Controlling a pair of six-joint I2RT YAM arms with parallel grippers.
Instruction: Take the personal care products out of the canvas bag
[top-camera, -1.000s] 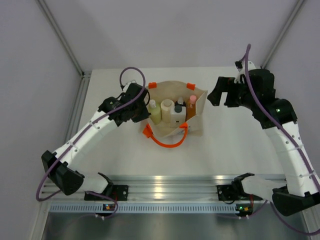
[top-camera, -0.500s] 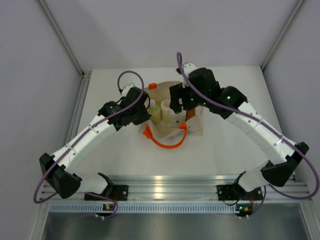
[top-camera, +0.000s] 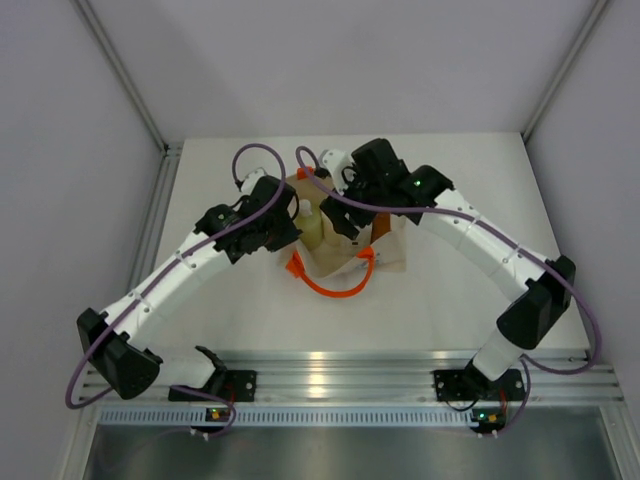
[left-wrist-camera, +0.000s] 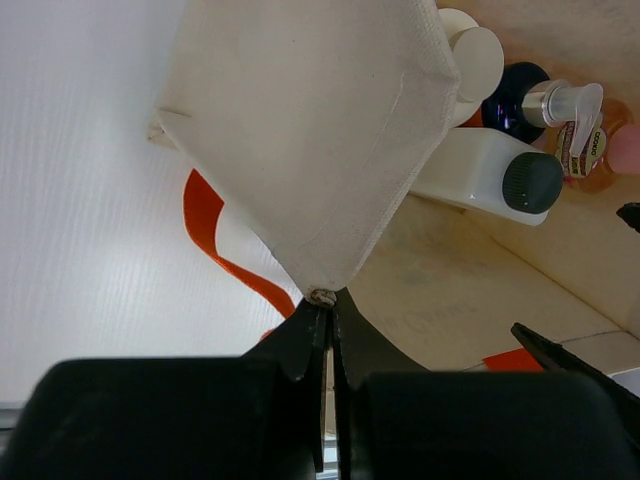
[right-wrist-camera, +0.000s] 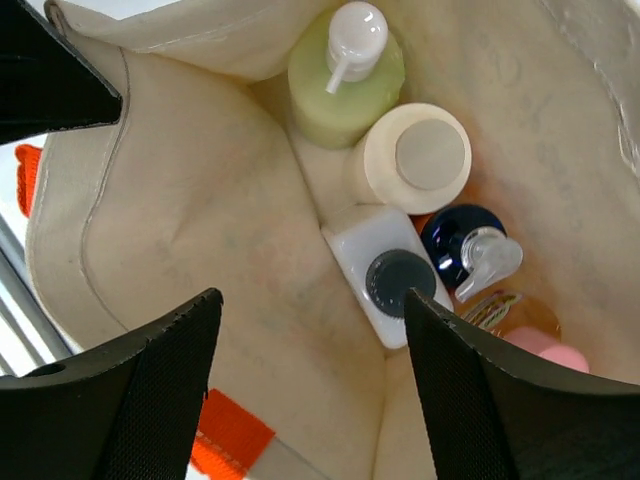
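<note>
Five bottles (right-wrist-camera: 372, 240) stand packed together inside the canvas bag (right-wrist-camera: 200, 230), none of them out yet. At the top of the right wrist frame is a yellow-green pump bottle (right-wrist-camera: 345, 85), with a cream cylinder (right-wrist-camera: 415, 160) just below it. A white bottle with a dark cap (right-wrist-camera: 385, 275) sits in the centre, and a dark blue pump bottle (right-wrist-camera: 462, 240) touches it on the right. A pink-capped amber bottle (right-wrist-camera: 530, 330) lies at the lower right edge. The right gripper (right-wrist-camera: 312, 300) hangs over the opening with its fingers spread wide and nothing between them. The left gripper (left-wrist-camera: 322, 298) has its fingers pressed together on a corner of the bag's rim.

What worries me is the crowding. Whichever bottle the open fingers go for, one finger has to slide between close neighbours, and it could catch a pump nozzle or tip the next bottle over. The soft canvas wall bulges inward on the left and could get pinched along with a bottle. The left gripper's hold is on only a small bit of cloth, so if it slips, I reckon the bag lifts or drags across the table (top-camera: 450, 300).

From the top camera the right arm covers most of the opening, and only the yellow-green bottle and the orange loop handle (top-camera: 335, 283) in front show clearly. The right wrist view alone shows all five bottles and their spacing. Only the left wrist view shows the pinch on the rim.
</note>
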